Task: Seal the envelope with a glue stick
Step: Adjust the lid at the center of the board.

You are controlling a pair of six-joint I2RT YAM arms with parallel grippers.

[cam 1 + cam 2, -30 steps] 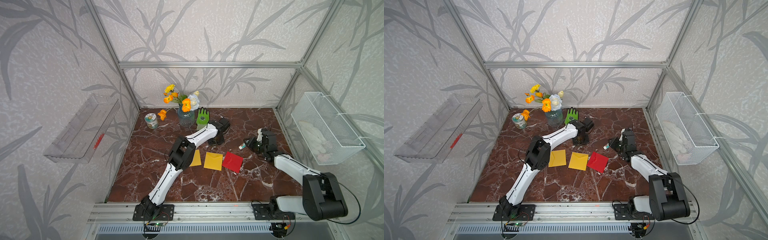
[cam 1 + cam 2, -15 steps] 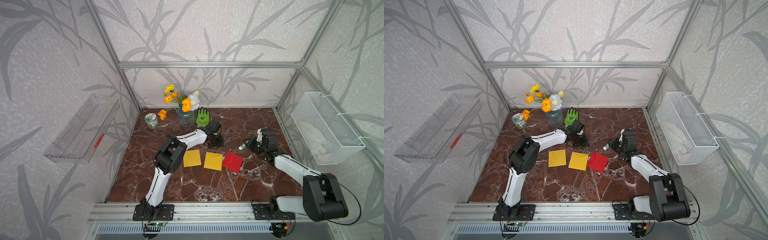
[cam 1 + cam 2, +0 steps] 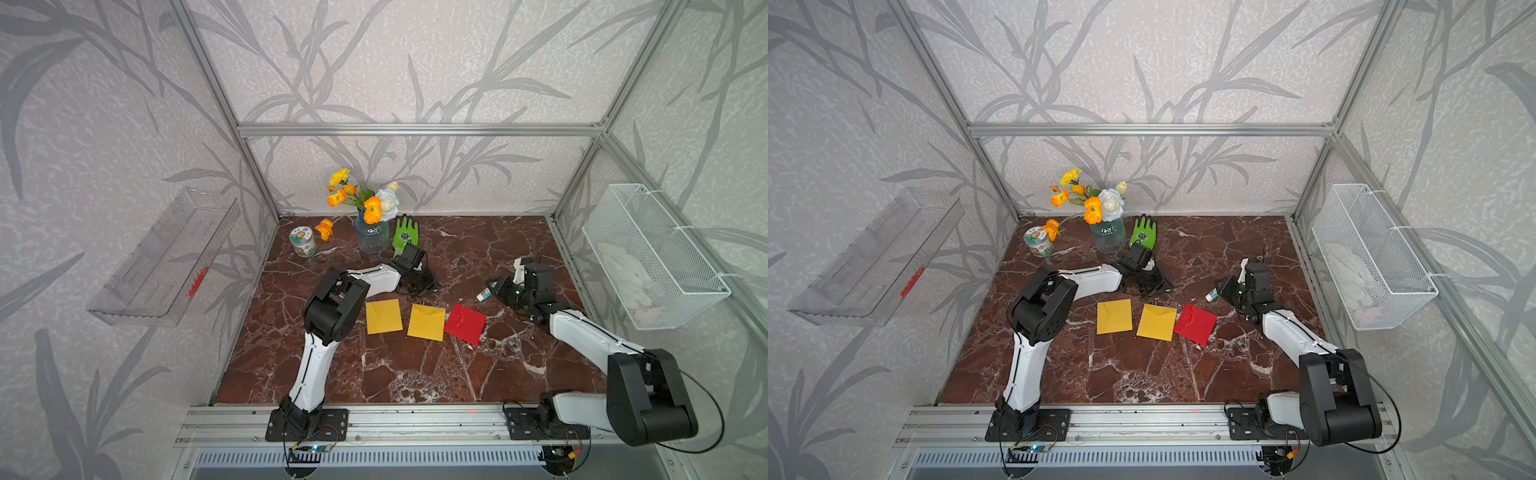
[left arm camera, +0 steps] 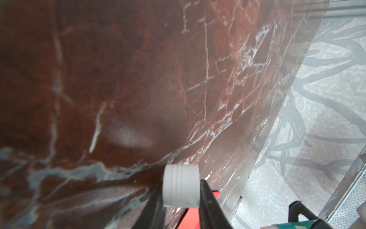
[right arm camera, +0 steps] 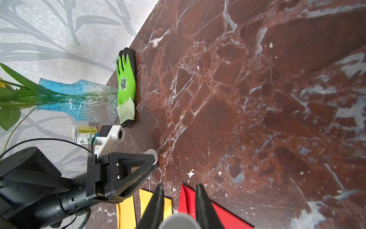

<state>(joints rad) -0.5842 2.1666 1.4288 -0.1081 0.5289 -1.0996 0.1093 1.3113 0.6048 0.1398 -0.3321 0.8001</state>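
White-veined red-brown table [image 3: 415, 374], red envelope [image 3: 465, 323], green glove [image 3: 405, 232], blue vase [image 3: 371, 239]

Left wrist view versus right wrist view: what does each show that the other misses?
Only the left wrist view: the wire basket and the teal label on the glue stick. Only the right wrist view: the green glove, blue vase, labelled jar, two yellow envelopes and the left hand from outside. Both: the marble table, the red envelope, the white cap in the left hand, and the glue stick, just a blurred end in the right wrist view.
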